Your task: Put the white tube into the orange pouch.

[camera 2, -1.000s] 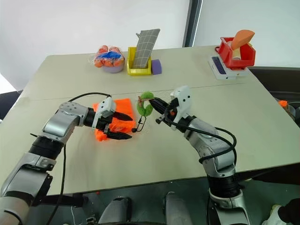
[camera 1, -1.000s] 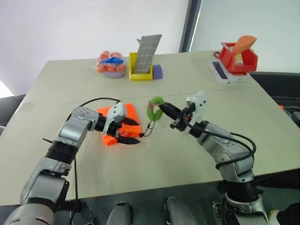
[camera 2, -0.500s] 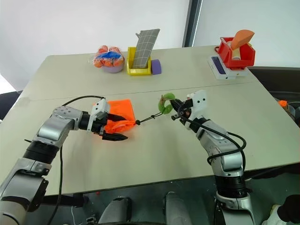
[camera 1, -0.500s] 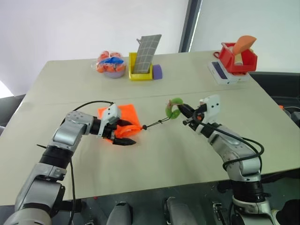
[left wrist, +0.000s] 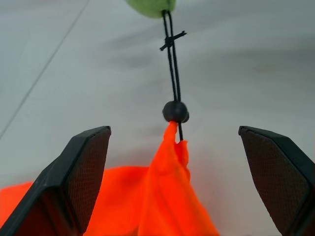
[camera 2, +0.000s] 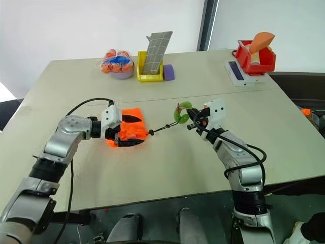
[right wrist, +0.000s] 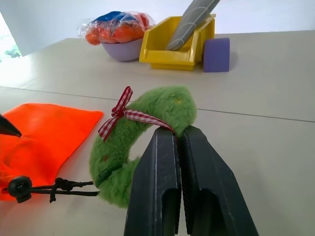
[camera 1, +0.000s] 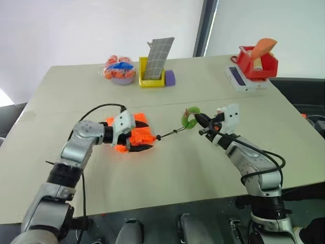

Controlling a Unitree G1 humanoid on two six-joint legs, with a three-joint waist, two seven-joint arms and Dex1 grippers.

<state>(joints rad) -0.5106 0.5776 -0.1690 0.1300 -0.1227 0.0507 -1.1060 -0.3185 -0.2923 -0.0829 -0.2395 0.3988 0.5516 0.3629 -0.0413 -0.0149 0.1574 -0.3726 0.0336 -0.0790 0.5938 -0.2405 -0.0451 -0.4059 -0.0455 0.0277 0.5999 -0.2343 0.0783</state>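
Pinching the green fuzzy ring (right wrist: pixel 142 147), right gripper (camera 1: pixel 202 122) pulls cord (left wrist: pixel 172 64) tight; orange pouch (camera 2: pixel 131 127) cinched btwn wide-open left gripper (left wrist: pixel 182 182) fingers.

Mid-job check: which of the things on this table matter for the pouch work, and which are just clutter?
In the job:
orange pouch
its black cord
green fuzzy ring, pinched in the shut right gripper
left gripper, open at the pouch

Lying about:
bag of orange balls
yellow bin
purple block
red bin
white box
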